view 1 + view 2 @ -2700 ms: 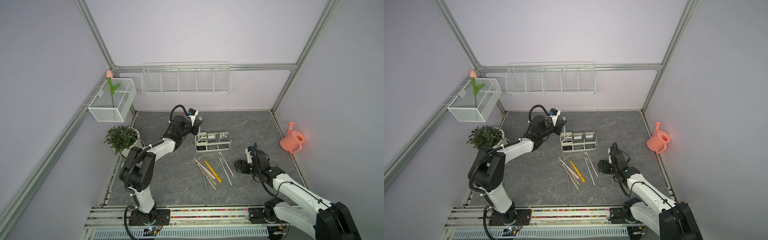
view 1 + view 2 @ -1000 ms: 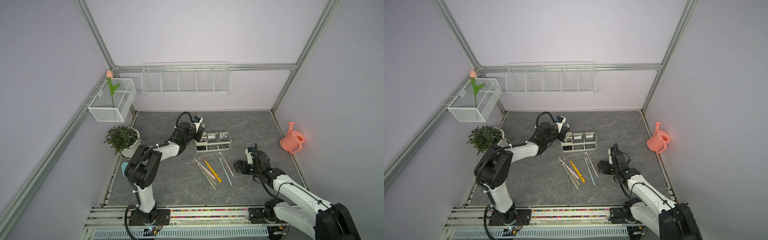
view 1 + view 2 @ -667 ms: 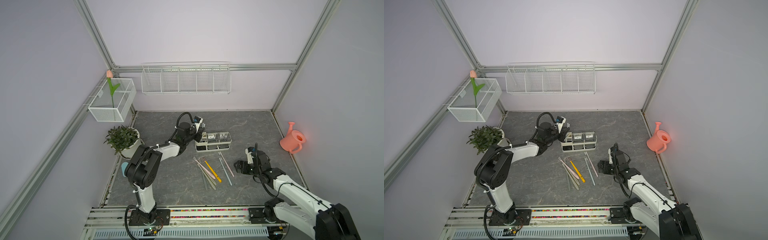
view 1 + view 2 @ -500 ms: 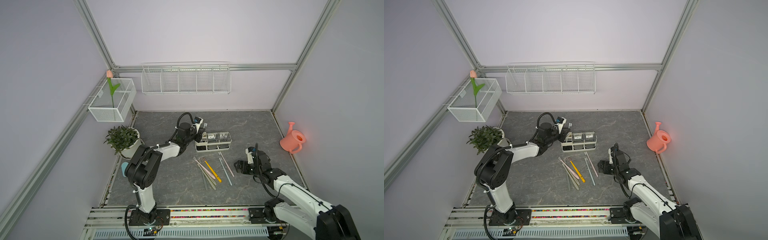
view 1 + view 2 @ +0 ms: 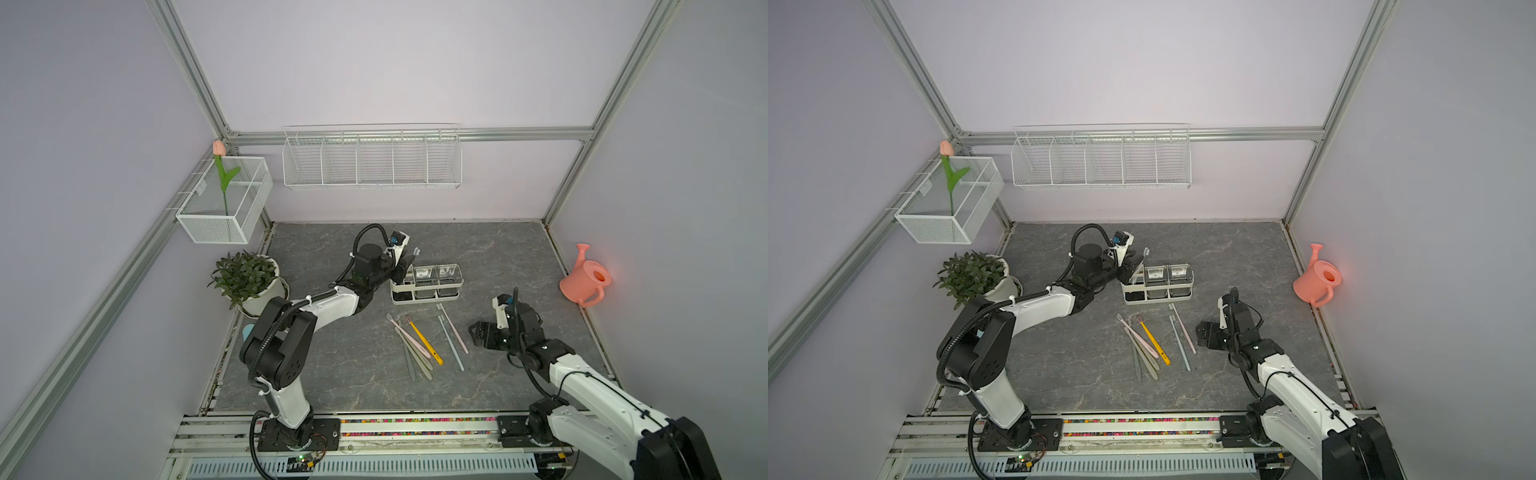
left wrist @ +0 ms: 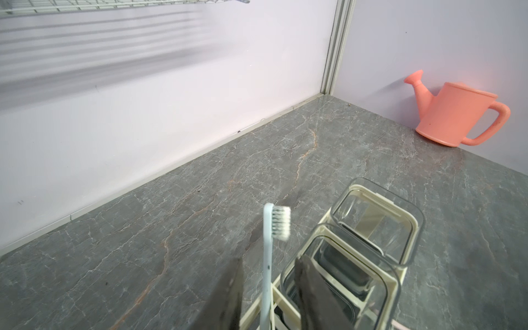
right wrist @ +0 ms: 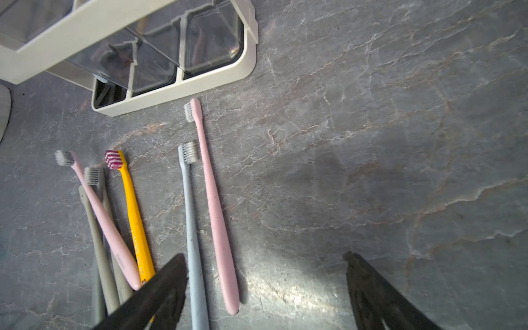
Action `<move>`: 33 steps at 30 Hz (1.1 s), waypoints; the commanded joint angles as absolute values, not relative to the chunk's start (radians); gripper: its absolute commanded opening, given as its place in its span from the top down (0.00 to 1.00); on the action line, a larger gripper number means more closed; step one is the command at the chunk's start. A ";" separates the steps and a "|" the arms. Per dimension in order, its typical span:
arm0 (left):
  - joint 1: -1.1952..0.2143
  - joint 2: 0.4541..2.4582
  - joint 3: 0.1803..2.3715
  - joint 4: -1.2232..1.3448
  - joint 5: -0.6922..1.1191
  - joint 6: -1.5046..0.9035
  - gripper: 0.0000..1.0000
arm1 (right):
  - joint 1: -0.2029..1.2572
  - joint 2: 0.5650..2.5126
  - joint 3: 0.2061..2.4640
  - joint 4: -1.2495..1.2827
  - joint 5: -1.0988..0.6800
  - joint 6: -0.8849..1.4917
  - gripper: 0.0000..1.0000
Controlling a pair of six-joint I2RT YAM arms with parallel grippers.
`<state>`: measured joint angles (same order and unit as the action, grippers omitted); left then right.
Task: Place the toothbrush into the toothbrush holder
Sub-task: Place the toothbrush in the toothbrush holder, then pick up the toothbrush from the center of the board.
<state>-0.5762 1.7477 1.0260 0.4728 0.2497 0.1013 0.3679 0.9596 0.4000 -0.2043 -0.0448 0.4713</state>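
The cream toothbrush holder [image 5: 427, 296] [image 5: 1156, 300] stands mid-table, with clear cups in its middle and right compartments. A pale blue toothbrush [image 6: 267, 257] stands upright in the left compartment, and its white bristle head [image 5: 417, 251] pokes above the rim [image 6: 383, 200]. My left gripper [image 6: 268, 260] [image 5: 402, 266] straddles the handle. Its jaws are open, with a gap on either side of the handle. My right gripper [image 7: 263, 255] [image 5: 482, 336] hovers wide open and empty over bare table, just right of the loose brushes.
Several loose toothbrushes lie in front of the holder, among them a yellow one [image 5: 424, 338] [image 7: 133, 205] and a pink one [image 7: 214, 205]. A potted plant [image 5: 247, 276] stands at the left edge and a pink watering can [image 5: 586, 280] at the right wall. A wire basket [image 5: 372, 160] and a mesh box [image 5: 226, 205] hang on the walls.
My left gripper came down to the holder with the toothbrush, and its jaws have parted off the handle. The brush now stands in the left compartment. The right arm has not moved.
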 commanded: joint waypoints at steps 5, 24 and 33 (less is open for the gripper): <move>-0.602 1.659 1.018 0.401 0.151 0.102 0.57 | 0.362 0.938 0.380 -0.182 -0.058 0.467 0.11; -0.676 1.251 0.870 0.102 -0.218 -0.078 0.54 | 0.435 0.989 0.393 -0.107 -0.091 0.394 0.11; -0.676 1.090 0.610 0.180 -0.243 -0.137 0.54 | 0.650 1.128 0.525 -0.181 0.048 0.308 0.09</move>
<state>-0.6769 1.1255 0.6540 0.1535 -0.2207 -0.0982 0.6151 1.0866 0.4892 -0.1589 -0.0090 0.3496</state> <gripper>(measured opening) 0.463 0.902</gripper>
